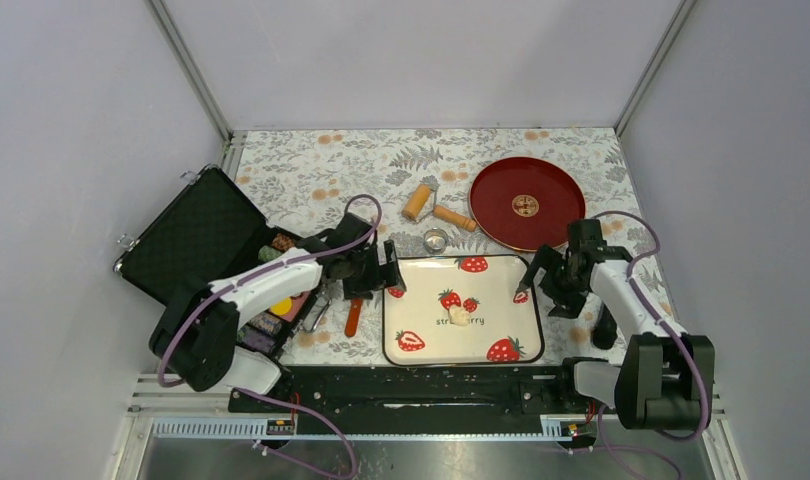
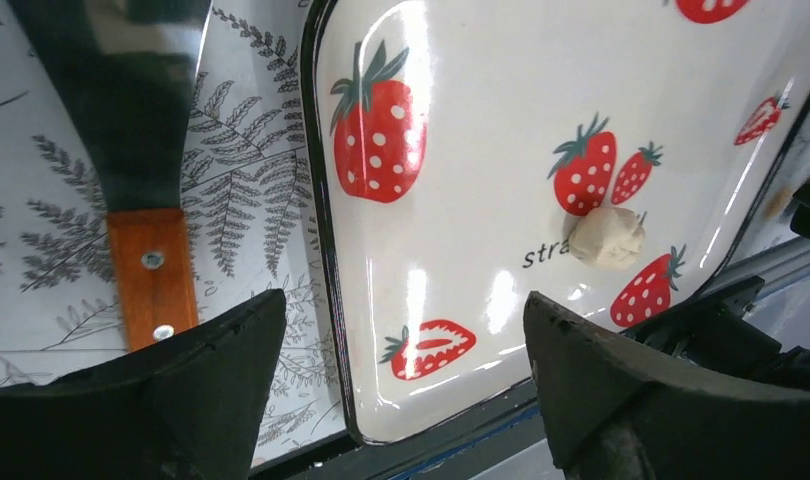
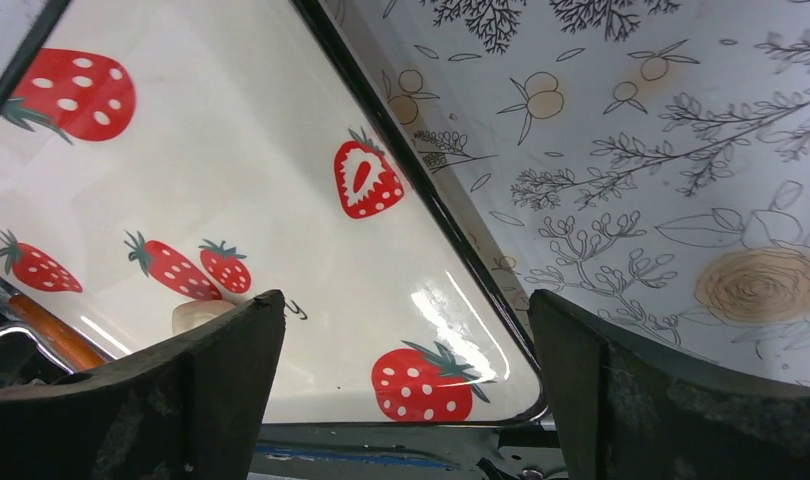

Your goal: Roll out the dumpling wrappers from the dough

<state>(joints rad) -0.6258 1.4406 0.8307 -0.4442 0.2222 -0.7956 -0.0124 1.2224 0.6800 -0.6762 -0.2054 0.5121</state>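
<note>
The dough (image 1: 461,317) is a small pale-cream lump lying by the printed word in the middle of the strawberry tray (image 1: 501,295). It also shows in the left wrist view as the dough (image 2: 608,237), and the dough (image 3: 194,314) is half hidden behind a finger in the right wrist view. My left gripper (image 1: 388,275) hangs open over the tray's left edge (image 2: 326,250), jaws wide apart with nothing between them (image 2: 406,340). My right gripper (image 1: 539,285) stands open over the tray's right edge (image 3: 451,225), also with nothing in it (image 3: 406,340). No dumpling wrappers are in view.
A wooden roller (image 1: 418,201) and a small metal ring cutter (image 1: 436,240) lie behind the tray, with a red plate (image 1: 526,203) at the back right. A spatula with an orange handle (image 1: 353,316) (image 2: 151,275) lies left of the tray. An open black case (image 1: 196,235) stands at far left.
</note>
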